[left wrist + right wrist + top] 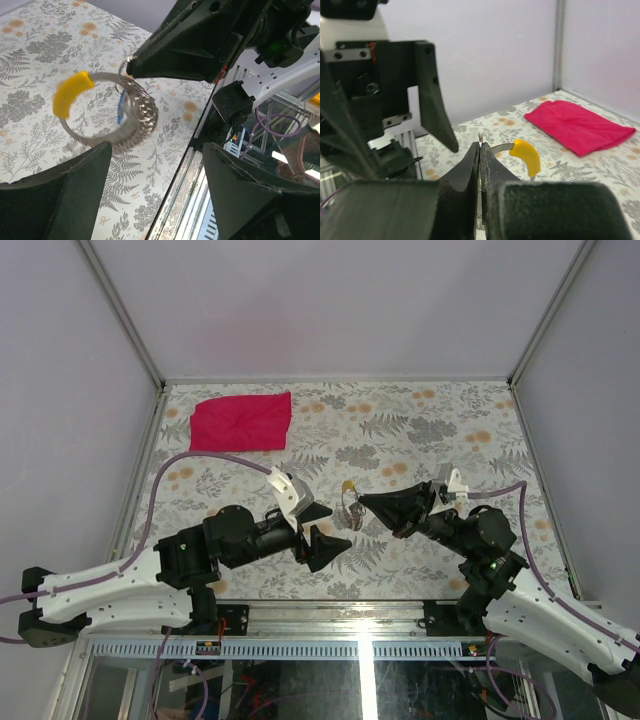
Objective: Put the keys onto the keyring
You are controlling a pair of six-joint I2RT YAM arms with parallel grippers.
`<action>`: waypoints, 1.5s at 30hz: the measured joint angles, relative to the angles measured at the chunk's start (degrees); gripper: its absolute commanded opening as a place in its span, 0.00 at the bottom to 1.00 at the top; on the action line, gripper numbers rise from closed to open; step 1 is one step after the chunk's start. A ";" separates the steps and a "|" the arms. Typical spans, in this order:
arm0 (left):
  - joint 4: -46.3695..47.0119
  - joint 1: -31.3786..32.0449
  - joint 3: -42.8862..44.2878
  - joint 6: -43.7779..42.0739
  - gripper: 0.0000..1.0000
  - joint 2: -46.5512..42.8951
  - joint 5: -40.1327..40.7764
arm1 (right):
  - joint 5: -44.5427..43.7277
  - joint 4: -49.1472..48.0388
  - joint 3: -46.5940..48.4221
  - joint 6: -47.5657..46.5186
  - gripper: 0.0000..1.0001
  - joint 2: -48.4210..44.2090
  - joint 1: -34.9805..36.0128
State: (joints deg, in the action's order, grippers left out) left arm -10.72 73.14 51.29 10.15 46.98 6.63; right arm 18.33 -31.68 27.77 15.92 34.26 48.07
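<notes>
My right gripper (364,502) is shut on the thin metal keyring (131,64) and holds it above the table. A sliver of the ring pokes out past its fingertips (476,152). From the ring hangs a bunch: a yellow-headed key (72,93) on a curved metal band, the grey link chain (144,112) and a blue edge (120,107) behind it. The yellow head (526,156) also shows just right of the right gripper (480,150). My left gripper (335,527) is open, close to the left of the bunch (350,508). Nothing lies between the left gripper (157,150) fingers.
A red cloth (242,422) lies flat at the back left of the flowered table (420,430), also seen far right as the red cloth (577,125). The table's front rail (185,185) runs under the left gripper. Walls close in three sides.
</notes>
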 measured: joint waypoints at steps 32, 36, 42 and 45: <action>22.73 0.00 -3.50 -10.54 0.66 17.57 18.75 | -17.59 4.04 4.00 10.54 0.00 0.37 0.00; 23.58 0.00 -2.97 -12.57 0.56 17.55 19.32 | -17.59 4.24 4.33 11.41 0.00 0.39 0.00; 24.13 0.00 -2.32 -14.29 0.39 16.83 19.30 | -17.57 4.55 4.96 12.63 0.00 0.39 0.00; 24.20 0.00 -2.25 -14.73 0.39 16.74 19.28 | -17.31 4.52 5.31 13.16 0.00 0.42 0.00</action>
State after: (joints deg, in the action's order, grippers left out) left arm 13.47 73.14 49.04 -4.58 63.72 25.91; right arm 1.02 -27.16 33.08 29.08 34.68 48.07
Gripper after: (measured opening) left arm 0.394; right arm 0.010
